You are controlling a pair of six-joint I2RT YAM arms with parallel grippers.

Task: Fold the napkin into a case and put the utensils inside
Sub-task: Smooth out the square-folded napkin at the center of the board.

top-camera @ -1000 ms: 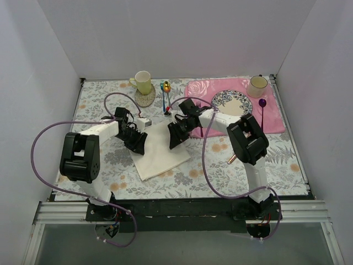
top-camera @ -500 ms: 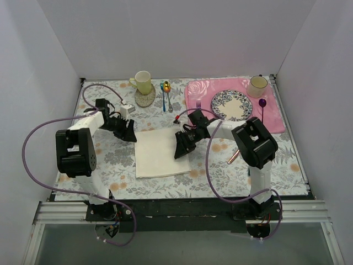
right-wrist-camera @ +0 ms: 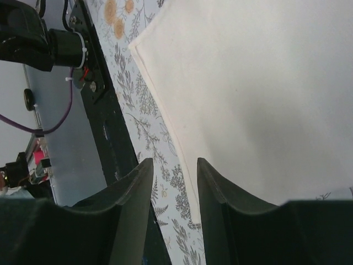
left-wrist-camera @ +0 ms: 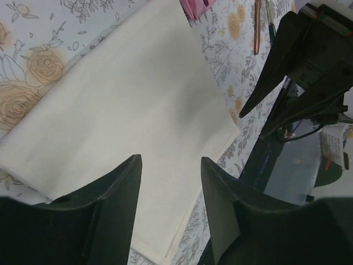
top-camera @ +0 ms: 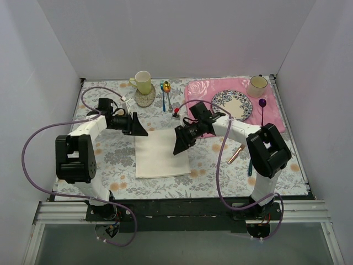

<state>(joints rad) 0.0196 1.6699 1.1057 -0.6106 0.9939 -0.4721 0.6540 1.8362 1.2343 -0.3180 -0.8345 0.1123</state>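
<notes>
Showing left gripper point(left-wrist-camera: 170, 159) and right gripper point(right-wrist-camera: 174, 161) partly open, holding nothing, above the napkin point(left-wrist-camera: 132, 110) in wrist views; catching yellow cup point(top-camera: 143, 81) and plate point(top-camera: 231, 105) overhead only.

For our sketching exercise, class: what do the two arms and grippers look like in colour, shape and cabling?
The left arm and right arm have white links joined by chunky black joint housings. A thin purple cable loops along each. The left gripper and right gripper are matte black, each with two tapering fingers.
</notes>
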